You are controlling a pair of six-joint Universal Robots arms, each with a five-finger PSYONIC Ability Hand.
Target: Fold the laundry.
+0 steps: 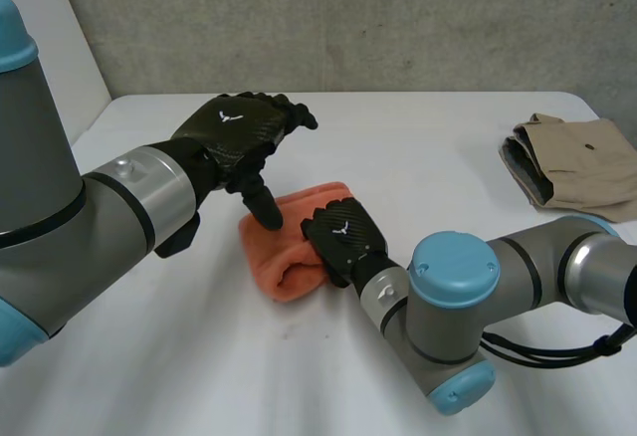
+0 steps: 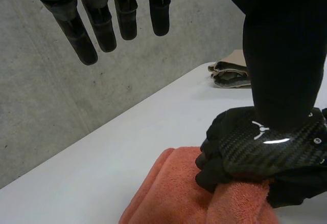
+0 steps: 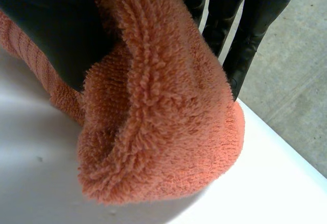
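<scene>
Gripping the orange towel (image 1: 289, 262) mid surface (image 1: 418, 147): right hand (image 1: 341, 240) fingers curled round its bunched fold, left hand (image 1: 234, 127) fingers relaxed above. Aside, a beige garment (image 1: 582, 162) lies folded; towel judged folded too

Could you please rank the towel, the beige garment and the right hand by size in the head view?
Largest: beige garment and orange towel, too alike to rank, the towel partly covered.
Smallest: right hand.
</scene>
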